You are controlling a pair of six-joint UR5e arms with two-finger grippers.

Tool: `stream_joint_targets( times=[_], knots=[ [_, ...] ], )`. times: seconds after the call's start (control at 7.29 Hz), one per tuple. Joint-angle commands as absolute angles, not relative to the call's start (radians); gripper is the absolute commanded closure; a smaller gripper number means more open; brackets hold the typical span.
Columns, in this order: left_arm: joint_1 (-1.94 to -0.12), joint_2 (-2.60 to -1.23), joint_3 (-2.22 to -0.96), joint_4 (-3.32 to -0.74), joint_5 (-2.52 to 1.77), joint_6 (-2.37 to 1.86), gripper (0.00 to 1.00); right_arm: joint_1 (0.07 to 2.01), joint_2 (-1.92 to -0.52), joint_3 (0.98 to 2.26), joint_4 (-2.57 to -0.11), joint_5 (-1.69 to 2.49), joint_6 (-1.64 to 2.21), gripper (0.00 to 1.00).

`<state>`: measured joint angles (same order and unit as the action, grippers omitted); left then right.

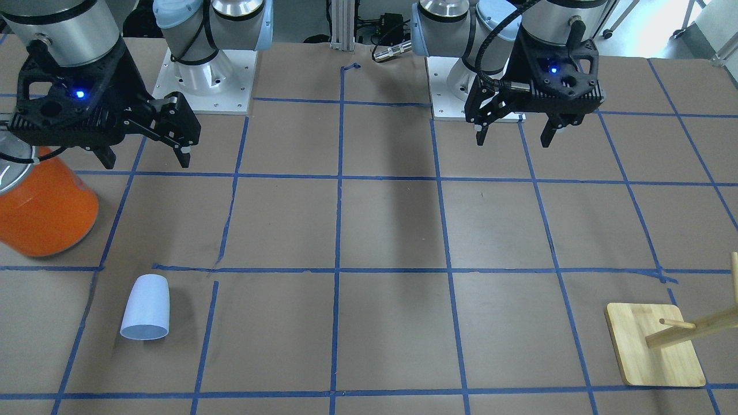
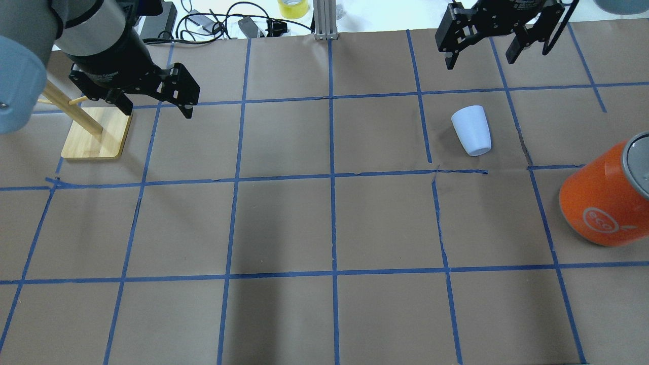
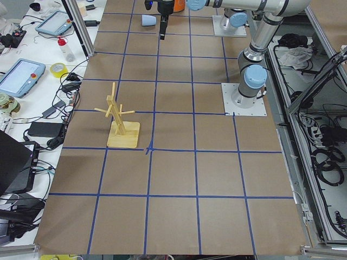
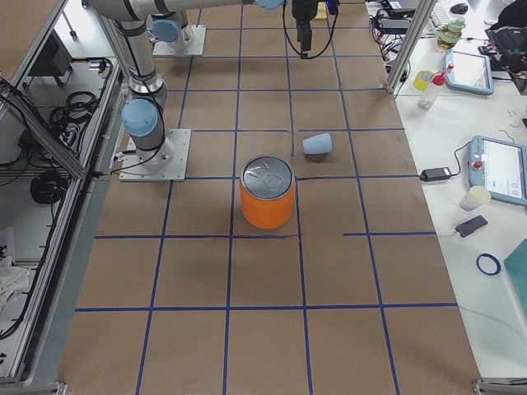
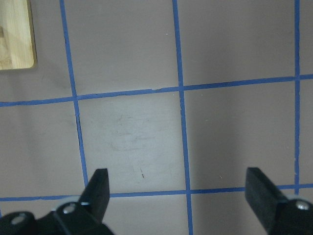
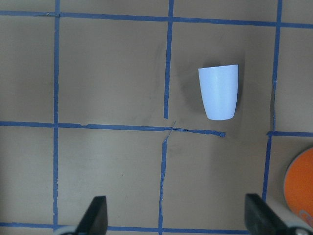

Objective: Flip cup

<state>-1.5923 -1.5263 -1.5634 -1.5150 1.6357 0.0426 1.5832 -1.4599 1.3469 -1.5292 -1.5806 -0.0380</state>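
The cup [image 1: 145, 308] is a small pale blue-white tumbler lying on its side on the brown table, its wide end pointing away from the robot. It also shows in the overhead view [image 2: 471, 131], the right wrist view [image 6: 219, 92] and the exterior right view [image 4: 317, 145]. My right gripper [image 1: 147, 162] is open and empty, raised above the table on the robot's side of the cup [image 2: 480, 61]. My left gripper [image 1: 513, 140] is open and empty, far from the cup, near the wooden stand [image 2: 157, 110].
A large orange can [image 2: 603, 203] [image 1: 46, 213] with a silver lid stands at the table's right side, close to the right arm. A wooden peg stand [image 2: 96, 134] on a square base sits on the left side. Blue tape lines grid the table.
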Motion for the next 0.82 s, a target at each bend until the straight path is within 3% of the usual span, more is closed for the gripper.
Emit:
stream_joint_targets(
  times=[0.0,0.27,0.69],
  knots=[
    [-1.592,-1.526,-1.563,-1.516,1.629,0.037,0.0,1.578,-1.45,1.332,-1.534,-1.58,-0.038,0.0],
    [-1.592,-1.525,-1.562,-1.522,1.629,0.018,0.0,1.548,-1.41,1.307,-1.534,-1.582,-0.043,0.0],
    [-1.592,-1.526,-1.562,-1.523,1.629,0.017,0.0,1.47,-1.286,1.368,-1.671,-1.569,-0.116,0.01]
  ],
)
